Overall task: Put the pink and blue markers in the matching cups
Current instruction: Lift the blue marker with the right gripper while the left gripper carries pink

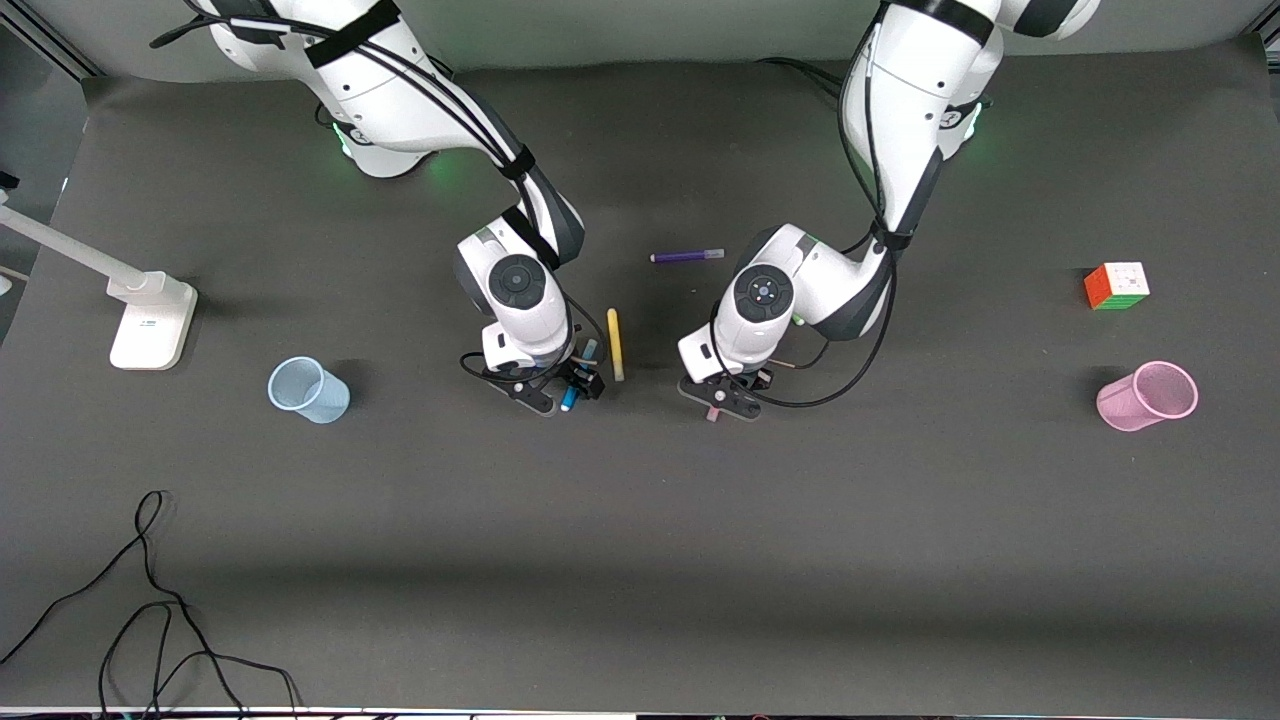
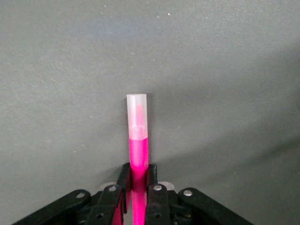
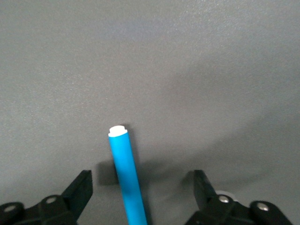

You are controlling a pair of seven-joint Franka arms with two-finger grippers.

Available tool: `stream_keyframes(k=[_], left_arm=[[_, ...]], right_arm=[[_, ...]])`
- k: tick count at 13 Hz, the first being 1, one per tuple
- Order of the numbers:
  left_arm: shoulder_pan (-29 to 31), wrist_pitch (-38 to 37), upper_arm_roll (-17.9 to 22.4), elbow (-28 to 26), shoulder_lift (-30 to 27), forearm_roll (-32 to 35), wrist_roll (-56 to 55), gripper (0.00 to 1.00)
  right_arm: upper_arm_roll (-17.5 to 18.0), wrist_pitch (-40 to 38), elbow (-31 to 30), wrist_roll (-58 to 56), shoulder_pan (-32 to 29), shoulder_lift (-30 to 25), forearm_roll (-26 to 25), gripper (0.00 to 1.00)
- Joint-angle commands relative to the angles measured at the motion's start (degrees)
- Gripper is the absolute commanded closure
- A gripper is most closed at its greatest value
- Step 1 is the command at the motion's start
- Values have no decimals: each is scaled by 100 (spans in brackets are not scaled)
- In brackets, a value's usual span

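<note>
- Markers lie near the middle of a dark grey, matte table, one under each gripper.
- Pink marker (image 2: pixel 138 154): a slim magenta cylinder with a translucent pale cap. In the left wrist view its long axis runs straight out from between the fingers, cap end pointing away from the gripper.
- Left gripper (image 1: pixel 722 398) is down at the table, its black jaws closed tight on the pink marker's barrel.
- Blue marker (image 3: pixel 126 176): a smooth, glossy blue cylinder with a small white tip. It lies on the table between the right gripper's fingers, white tip pointing away from the wrist; in the front view its length runs toward and away from the camera.
- Right gripper (image 1: pixel 570 390) is low over the blue marker, its jaws spread wide on either side, touching nothing.
- Yellow marker (image 1: pixel 615 343) lies just beside the blue one, roughly parallel to it.
- Blue cup (image 1: pixel 308 389): pale, translucent, tapered plastic, toward the right arm's end of the table.
- Pink cup (image 1: pixel 1148 395): the same shape, toward the left arm's end.
</note>
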Motion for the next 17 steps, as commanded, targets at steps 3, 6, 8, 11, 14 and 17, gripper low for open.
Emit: stream_keyframes(k=[3,6,8,11,14,17], left_arm=[[234,-1391,79,-8,-1053,171,-140,100],[699,-2866,79,246,-1844,180,-70,100],[1024,-3720,79,492,-2301,189,-61,100],[1455,-4942,79,810,-2899,495,105,100],[1894,-5559,79,784,-3331,523,413,100],[2492,-5491,79,775,-3411,514,1429,100]], right_arm=[[-16,63,85,-6,75,57,86,63],[-16,28,94,-15,75,48,86,79],[-16,28,94,-41,75,39,86,91],[-16,-51,94,-111,31,-40,86,92],[-33,-786,208,-356,-82,-417,86,91],[-51,-1710,374,-803,-337,-970,373,91]])
